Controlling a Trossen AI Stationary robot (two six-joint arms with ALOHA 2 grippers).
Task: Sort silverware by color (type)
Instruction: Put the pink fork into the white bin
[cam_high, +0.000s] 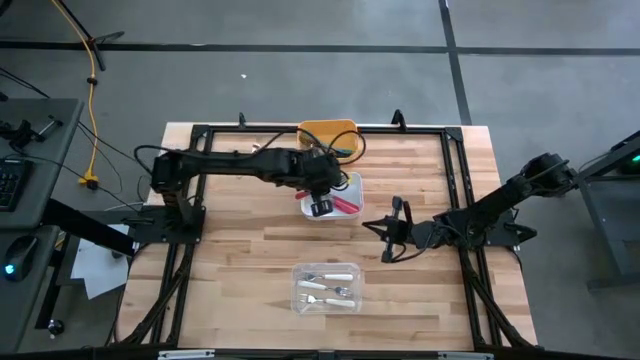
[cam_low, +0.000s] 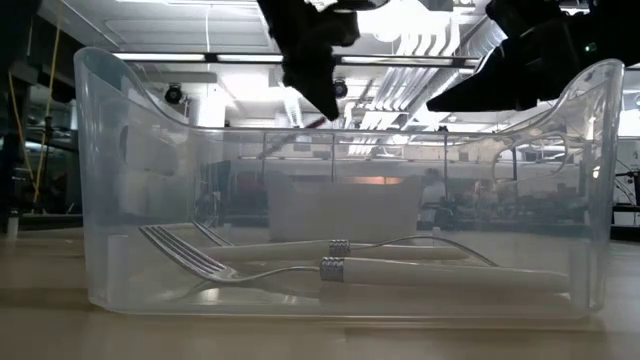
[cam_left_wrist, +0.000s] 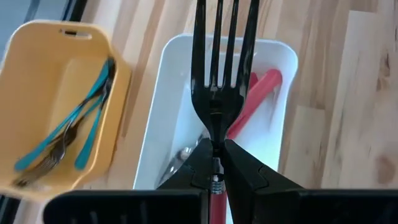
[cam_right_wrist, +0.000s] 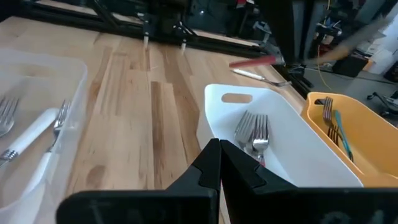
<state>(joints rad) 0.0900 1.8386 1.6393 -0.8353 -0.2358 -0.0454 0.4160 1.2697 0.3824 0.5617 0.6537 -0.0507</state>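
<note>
My left gripper (cam_high: 321, 204) hangs over the white bin (cam_high: 352, 186) and is shut on a fork with a silver head (cam_left_wrist: 224, 56) and a pink-red handle. Below it, more pink-red forks (cam_left_wrist: 256, 93) lie in the white bin (cam_left_wrist: 163, 106). Teal forks (cam_left_wrist: 81, 121) lie in the orange bin (cam_high: 328, 133). White-handled forks (cam_low: 440, 272) rest flat on the floor of the clear bin (cam_high: 325, 287). My right gripper (cam_high: 386, 238) waits shut and empty above the table, right of the white bin (cam_right_wrist: 292, 149). My left gripper pinches the fork between its two fingers at the neck (cam_left_wrist: 215, 177), where the metal head meets the pink-red handle. The fork lies across the fingers, its head sticking out on one side and its handle on the other. It is lifted clear, above the white bin.
The three bins stand in a line down the table's middle: orange at the far edge, white before it, clear (cam_right_wrist: 37, 93) near the front. A white-handled fork lies on the wood to the left of them; bare wood (cam_high: 230, 250) lies to the right. A black frame (cam_high: 450, 170) borders the table.
</note>
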